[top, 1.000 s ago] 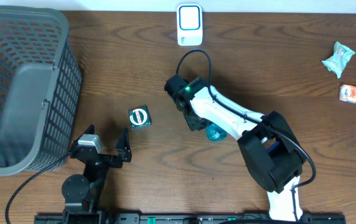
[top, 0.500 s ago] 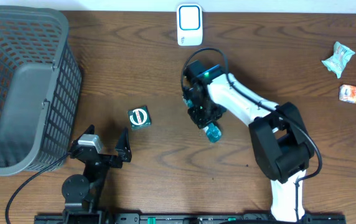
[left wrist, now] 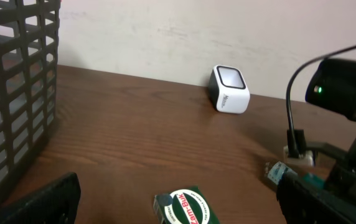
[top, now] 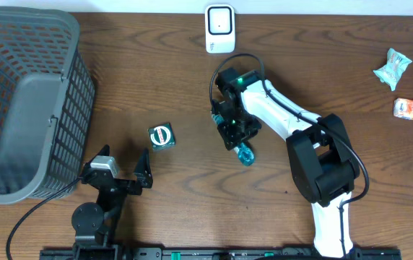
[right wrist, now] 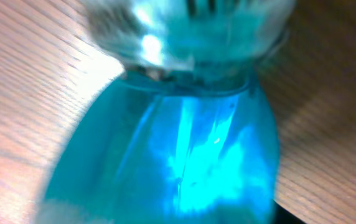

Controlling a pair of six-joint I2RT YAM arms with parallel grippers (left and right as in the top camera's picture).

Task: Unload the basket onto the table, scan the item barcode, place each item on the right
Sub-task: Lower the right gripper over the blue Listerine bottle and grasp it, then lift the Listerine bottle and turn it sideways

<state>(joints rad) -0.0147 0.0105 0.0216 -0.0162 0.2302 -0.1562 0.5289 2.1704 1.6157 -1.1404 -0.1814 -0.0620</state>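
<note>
The right gripper (top: 235,133) has the blue bottle (top: 245,154) between its fingers at mid-table, the scanner (top: 219,29) at twelve o'clock; how firm its hold is cannot be told. The left gripper (top: 122,172), at seven o'clock, gapes empty. Apparently the release step; next comes a firm grip, with the barcode turned to the scanner.

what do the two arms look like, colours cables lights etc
The right arm has white links and black joints, a looping cable in black and a green light near the wrist. The left arm is black with a grey block and a trailing cable.
</note>
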